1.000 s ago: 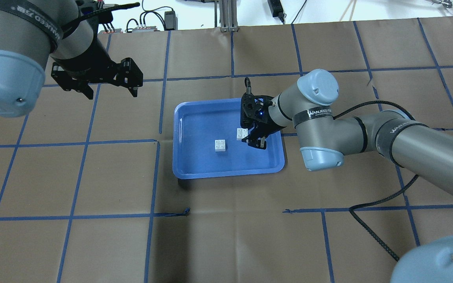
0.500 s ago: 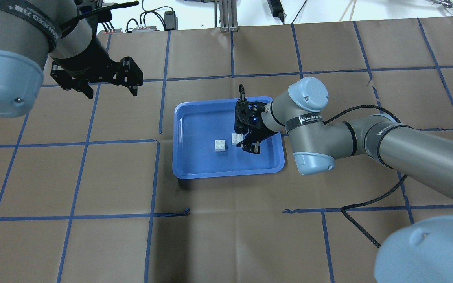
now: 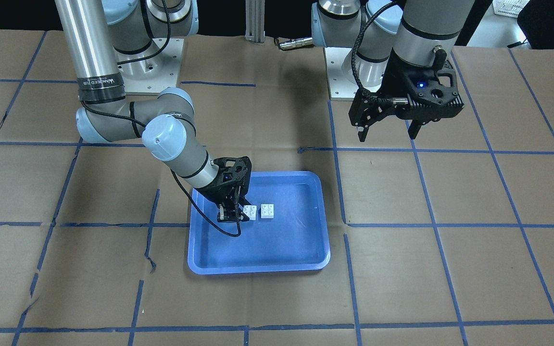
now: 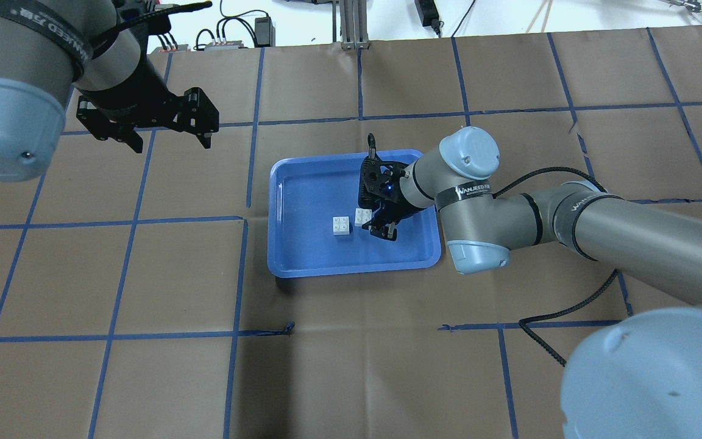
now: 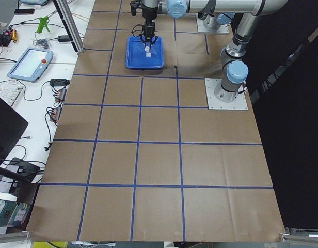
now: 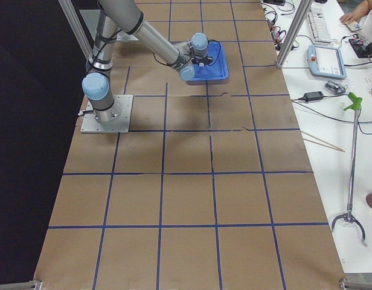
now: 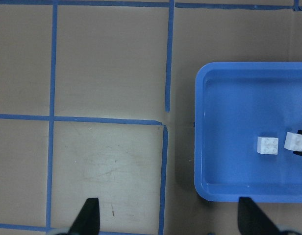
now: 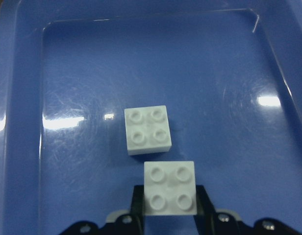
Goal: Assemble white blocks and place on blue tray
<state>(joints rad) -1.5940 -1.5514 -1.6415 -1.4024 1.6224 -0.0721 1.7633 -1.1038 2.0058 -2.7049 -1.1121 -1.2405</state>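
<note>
- Compared with a second ago, the right gripper (image 4: 370, 222) has slid further across the blue tray (image 4: 302, 259) toward the robot's left, and it's brought its brick along.
- That gripper is clamped on the held white block (image 8: 169, 188). In the right wrist view you can see a black finger pressed on each side of it, with the four studs facing up.
- The loose white block (image 8: 147, 129) sits flat on the tray floor near the middle, studs up too.
- The two bricks are just beside each other now, with a thin strip of blue showing between them. They aren't stacked or clicked together.
- Can't really tell whether the held one is touching the tray floor or is a bit above it.
- The left gripper (image 3: 387, 135) hangs up in the air over the brown paper (image 3: 450, 192), well away from the tray. Its fingers are spread wide and there's nothing between them.
- The left arm looks the same as it did before.
- Blue tape lines (image 4: 247, 152) run across the paper in a grid, and the tray sits right next to one crossing.
</note>
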